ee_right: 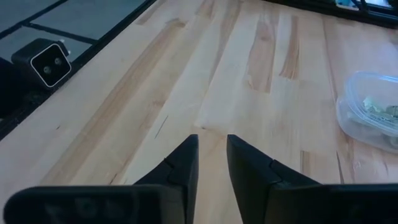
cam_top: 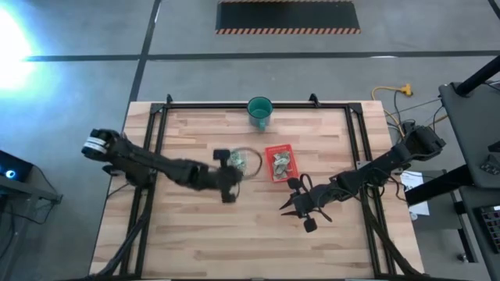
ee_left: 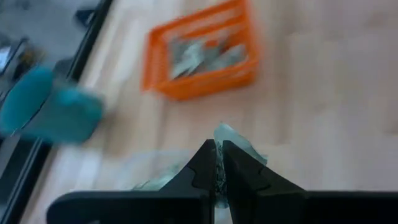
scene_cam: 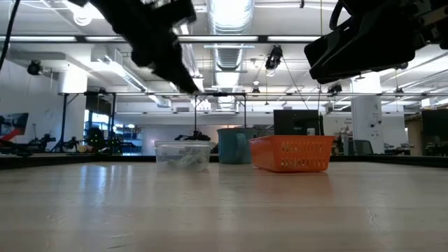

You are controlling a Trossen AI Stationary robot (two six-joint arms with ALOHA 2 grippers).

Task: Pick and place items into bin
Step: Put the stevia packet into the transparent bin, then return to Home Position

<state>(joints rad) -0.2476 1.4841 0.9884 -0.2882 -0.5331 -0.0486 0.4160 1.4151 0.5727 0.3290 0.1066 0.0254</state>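
My left gripper (ee_left: 219, 148) hovers over a clear plastic container (cam_top: 244, 161), shut on a small pale green-and-white piece (ee_left: 241, 143). In the low view it hangs (scene_cam: 193, 88) well above the container (scene_cam: 183, 154). More such pieces lie in the container (ee_right: 370, 109) and in the orange tray (ee_left: 200, 51) (cam_top: 280, 162), which stands on the table right of the container. My right gripper (ee_right: 212, 144) is narrowly open and holds nothing. It hovers over bare wood near the tray's near side (cam_top: 291, 204). My left gripper pinches the pale piece between its two fingertips. Part of the piece (ee_left: 226, 133) sticks out past the tips, and a sliver shows in the gap between the fingers. The piece is lifted clear above the container. The fingers slant down toward the far right.
A teal cup (cam_top: 259, 111) stands at the table's far edge, behind the container and tray (scene_cam: 234, 147). Black frame rails run along the table's left, right and far sides. Bare wood lies on the near half of the table (cam_top: 234, 242).
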